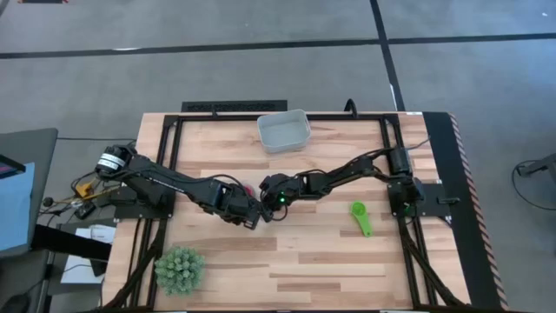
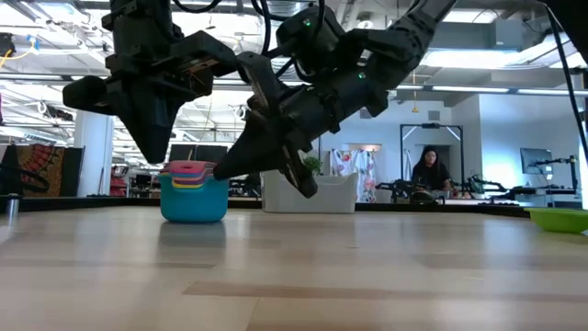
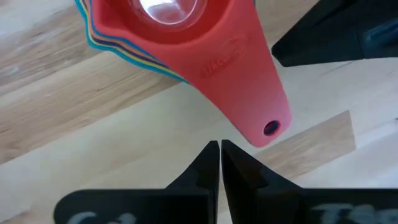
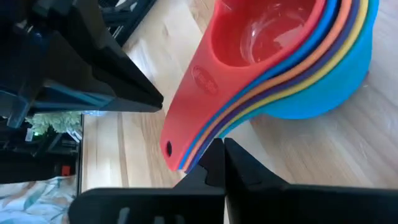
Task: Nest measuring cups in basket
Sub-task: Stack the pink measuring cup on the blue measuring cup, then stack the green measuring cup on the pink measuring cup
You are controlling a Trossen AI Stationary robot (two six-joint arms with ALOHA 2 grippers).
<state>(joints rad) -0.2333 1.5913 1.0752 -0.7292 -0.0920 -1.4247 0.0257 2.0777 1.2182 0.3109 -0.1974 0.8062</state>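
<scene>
A nested stack of measuring cups (image 1: 247, 188) (image 2: 193, 193) stands on its base on the table, red innermost (image 3: 186, 37), blue outermost (image 4: 323, 93). A single green cup (image 1: 360, 217) (image 2: 559, 219) lies toward the right. The pale basket (image 1: 306, 130) (image 2: 312, 195) sits by the far edge, with no cup in it. My left gripper (image 1: 254, 219) (image 3: 219, 149) is shut, its tips just short of the red handle's free end. My right gripper (image 1: 268, 193) (image 4: 217, 146) is shut, right beside the stacked handles. My left gripper points along the red handle at its free end with the hole (image 3: 268, 127); a narrow strip of table shows between them, and I cannot tell whether they touch. My right gripper's shut fingertips (image 4: 213, 152) reach the side edge of the stacked handles (image 4: 198, 152); I cannot tell whether they touch.
A spiky green ball plant (image 1: 180, 268) sits at the near left corner. Black frame rails (image 1: 174, 139) run along the left, far and right sides of the table. Bare wood lies between the stack and the basket (image 1: 287, 165). A person sits in the room beyond (image 2: 430, 170).
</scene>
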